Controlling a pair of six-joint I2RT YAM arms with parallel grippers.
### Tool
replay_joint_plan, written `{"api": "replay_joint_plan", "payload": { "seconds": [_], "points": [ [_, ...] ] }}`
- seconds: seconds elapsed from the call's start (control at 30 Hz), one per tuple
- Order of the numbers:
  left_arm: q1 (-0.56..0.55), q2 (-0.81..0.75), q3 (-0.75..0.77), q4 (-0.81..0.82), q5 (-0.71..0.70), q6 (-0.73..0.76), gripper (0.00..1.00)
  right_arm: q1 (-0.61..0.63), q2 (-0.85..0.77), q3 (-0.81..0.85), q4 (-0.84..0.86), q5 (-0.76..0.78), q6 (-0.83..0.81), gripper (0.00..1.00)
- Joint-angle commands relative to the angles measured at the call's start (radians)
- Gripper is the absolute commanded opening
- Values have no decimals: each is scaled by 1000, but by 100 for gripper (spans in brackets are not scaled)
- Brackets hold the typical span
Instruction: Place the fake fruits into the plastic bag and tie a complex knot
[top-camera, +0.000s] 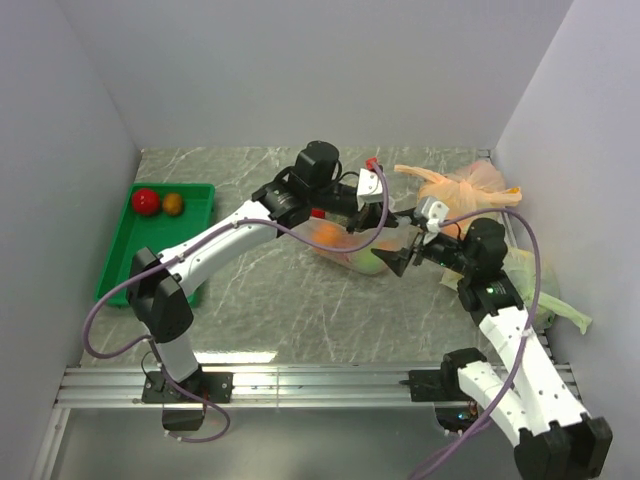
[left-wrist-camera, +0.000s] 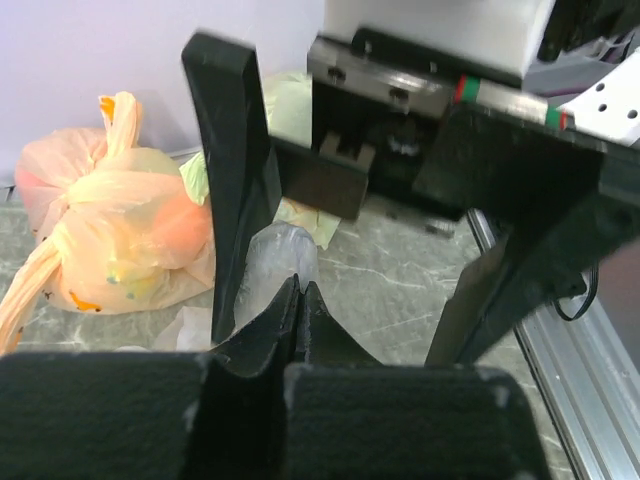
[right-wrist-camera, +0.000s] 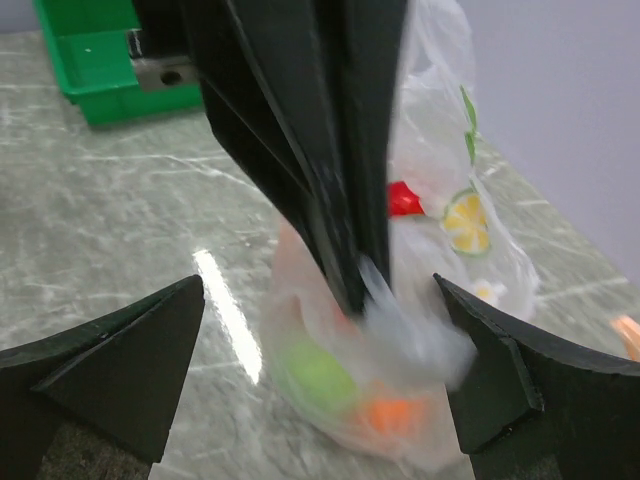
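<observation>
The clear plastic bag (top-camera: 350, 252) with lemon prints stands mid-table; an orange and a light green fruit (top-camera: 368, 262) show through it. My left gripper (top-camera: 388, 233) is shut on a twisted piece of the bag's top (left-wrist-camera: 282, 258). In the right wrist view the bag (right-wrist-camera: 440, 300) hangs from those shut fingers (right-wrist-camera: 345, 200), with a green fruit (right-wrist-camera: 320, 375) and an orange fruit (right-wrist-camera: 395, 415) low inside. My right gripper (top-camera: 402, 258) is open, its fingertips (right-wrist-camera: 170, 330) on either side of the bag, apart from it. A red fruit (top-camera: 146, 201) and an orange fruit (top-camera: 173, 204) lie in the green tray.
The green tray (top-camera: 130, 255) sits at the far left. A tied orange-tinted bag (top-camera: 462, 188) lies at the back right and also shows in the left wrist view (left-wrist-camera: 110, 230). A pale green bag (top-camera: 545, 290) lies by the right wall.
</observation>
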Motion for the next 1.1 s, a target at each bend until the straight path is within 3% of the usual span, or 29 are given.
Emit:
{"api": "replay_joint_plan", "payload": {
  "seconds": [0.0,0.07,0.17,0.2,0.27,0.33,0.4,0.47,0.5,0.63,0.67,0.83,0.93,1.07],
  "points": [
    [-1,7,61,62,52,-52,0,49,36,3,148,73,19,98],
    [2,6,65,76,59,-52,0,54,56,-7,182,94,27,94],
    [5,-2,62,90,65,-66,0,54,91,-23,234,123,48,77],
    [11,-6,62,93,70,-76,0,54,103,-29,267,133,65,64],
    [15,-14,57,102,73,-101,1,54,115,-44,288,140,55,51],
    [25,-31,52,102,68,-104,0,54,117,-55,280,131,13,43],
    [32,-48,40,130,58,-133,1,52,112,-49,225,114,-13,27],
    [58,-71,40,147,38,-185,16,51,106,-37,173,99,-31,0],
    [78,-83,43,150,36,-203,22,54,100,-36,167,99,-34,0],
    [139,-136,80,135,-13,-273,62,37,85,-21,119,90,-50,0],
    [156,-153,81,132,-30,-283,67,32,82,-18,96,84,-50,0],
    [380,-267,31,104,4,-248,78,-18,54,-1,13,13,-102,0],
    [495,-318,-24,-2,85,-71,80,-78,63,22,-68,-48,-154,0],
    [563,-364,-112,-185,136,280,82,-138,112,68,-148,-96,-198,0]
  ]
}}
